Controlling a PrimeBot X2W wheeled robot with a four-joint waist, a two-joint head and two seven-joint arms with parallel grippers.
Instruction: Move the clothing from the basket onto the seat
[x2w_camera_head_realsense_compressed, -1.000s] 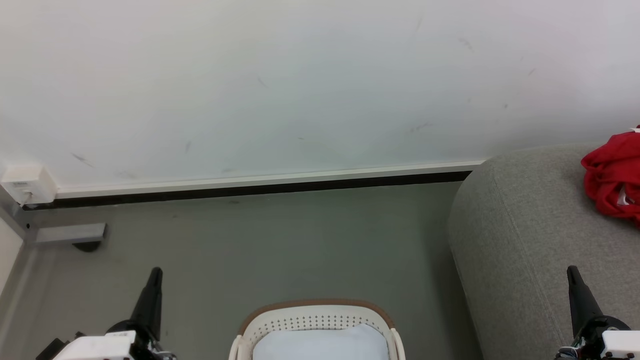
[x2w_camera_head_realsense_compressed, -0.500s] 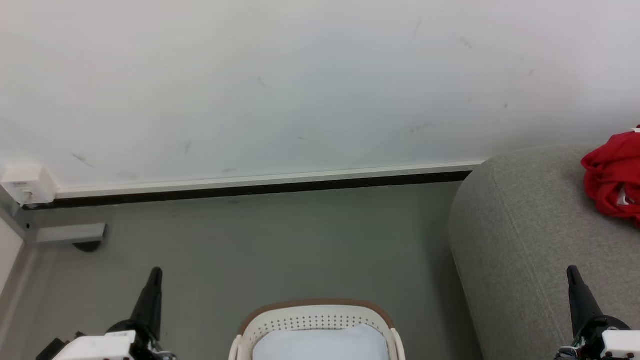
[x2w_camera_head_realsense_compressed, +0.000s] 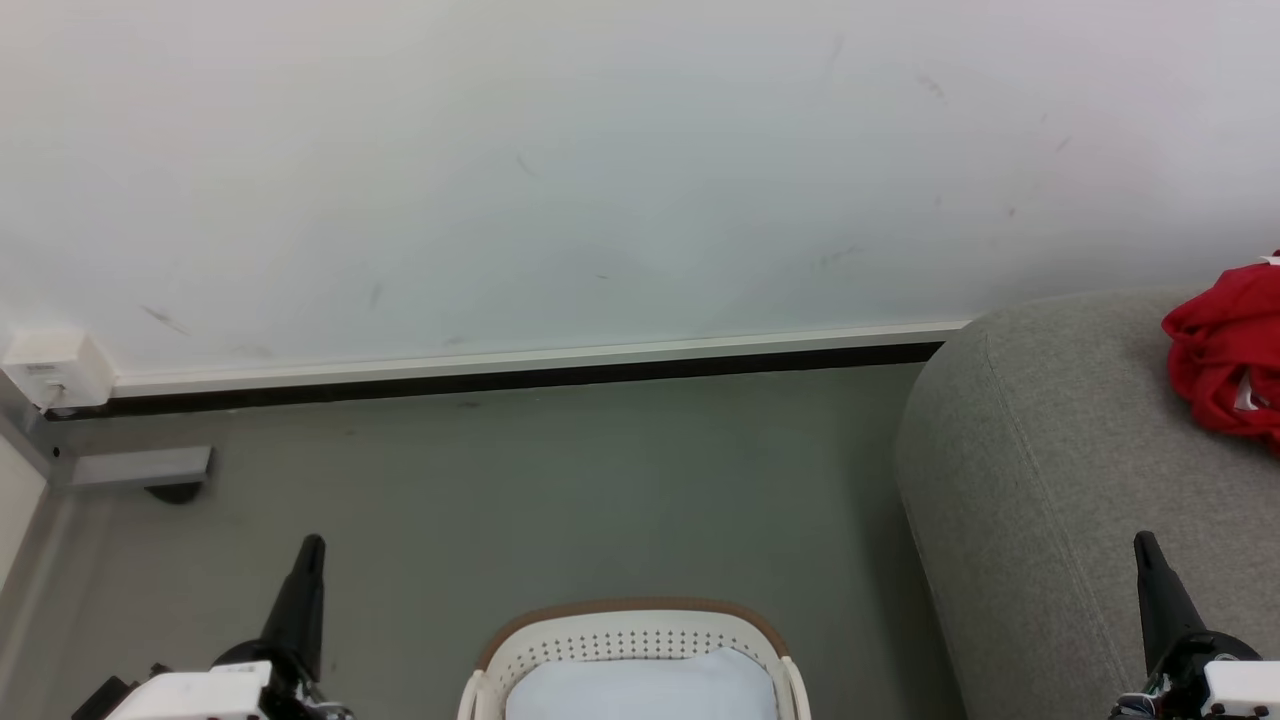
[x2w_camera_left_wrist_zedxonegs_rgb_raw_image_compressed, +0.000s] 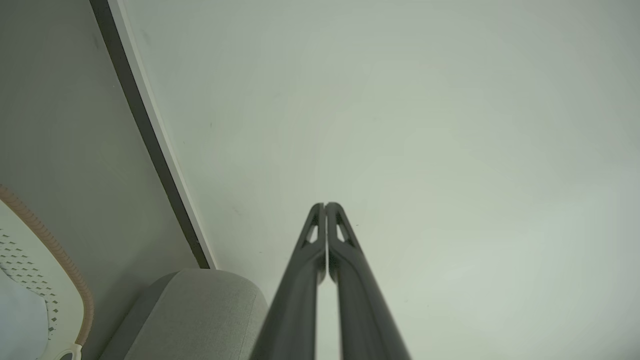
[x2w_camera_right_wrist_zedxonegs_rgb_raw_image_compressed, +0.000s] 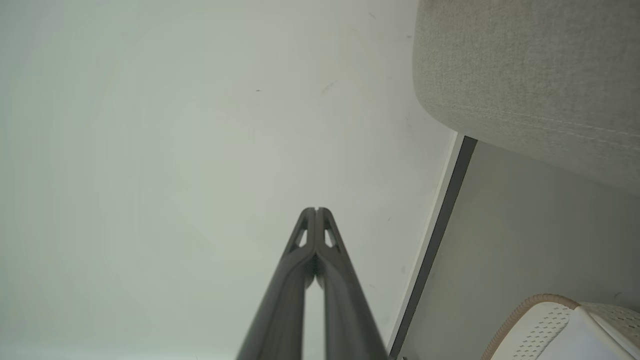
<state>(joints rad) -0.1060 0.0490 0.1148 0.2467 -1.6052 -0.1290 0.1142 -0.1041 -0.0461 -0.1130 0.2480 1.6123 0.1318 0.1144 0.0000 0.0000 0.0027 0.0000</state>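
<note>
Evidently little is left to fetch: the clothing (x2w_camera_head_realsense_compressed: 1222, 360), a bunched bright red mound of soft fabric with a small white tag, lies on the seat (x2w_camera_head_realsense_compressed: 1040, 480), ahead and to the right of the right jaws, so the right arm is much the nearer. The heap has no clear long axis. The seat is grey woven upholstery with a rounded corner and a stitched seam. The basket (x2w_camera_head_realsense_compressed: 630, 625), cream perforated plastic with a brown rim, sits on the floor (x2w_camera_head_realsense_compressed: 600, 480) between the arms. A pale bluish pad (x2w_camera_head_realsense_compressed: 640, 685) shows inside and no red, though its near half is cut off, so it may not be empty. Left jaws and right jaws are pressed tip to tip, holding nothing.
</note>
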